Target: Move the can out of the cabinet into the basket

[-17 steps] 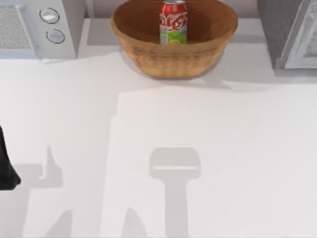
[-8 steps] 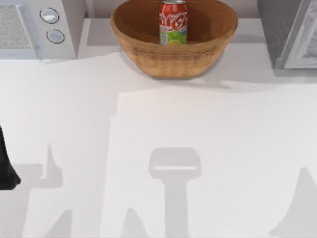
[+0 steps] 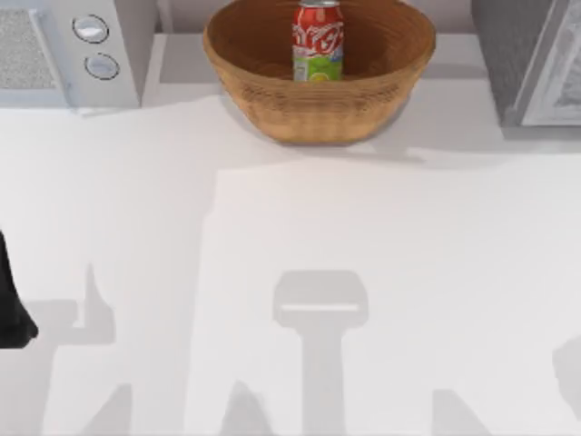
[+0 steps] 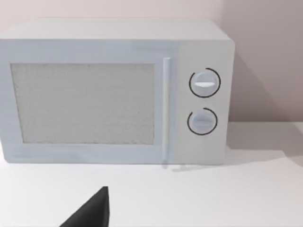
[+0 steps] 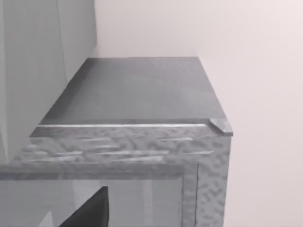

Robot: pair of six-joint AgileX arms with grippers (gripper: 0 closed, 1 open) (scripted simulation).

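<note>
The red can (image 3: 318,41) stands upright inside the wicker basket (image 3: 272,100) at the back middle of the table, with nothing holding it. The grey speckled cabinet (image 3: 508,54) stands at the back right, its white-framed door (image 3: 556,82) shut. My left arm (image 3: 11,309) is parked at the table's left edge, far from the basket. In the left wrist view my left gripper (image 4: 90,213) is a dark wedge in front of the white appliance. In the right wrist view my right gripper (image 5: 90,210) is a dark wedge before the cabinet's front.
A white appliance (image 3: 64,54) with two round knobs (image 3: 91,29) stands at the back left. Arm shadows fall across the white table (image 3: 363,227) along its front edge. A pale wall rises behind the cabinet.
A shadow has appeared and shifted leftward along the table's front right edge. The can, the basket and the left arm have not moved.
</note>
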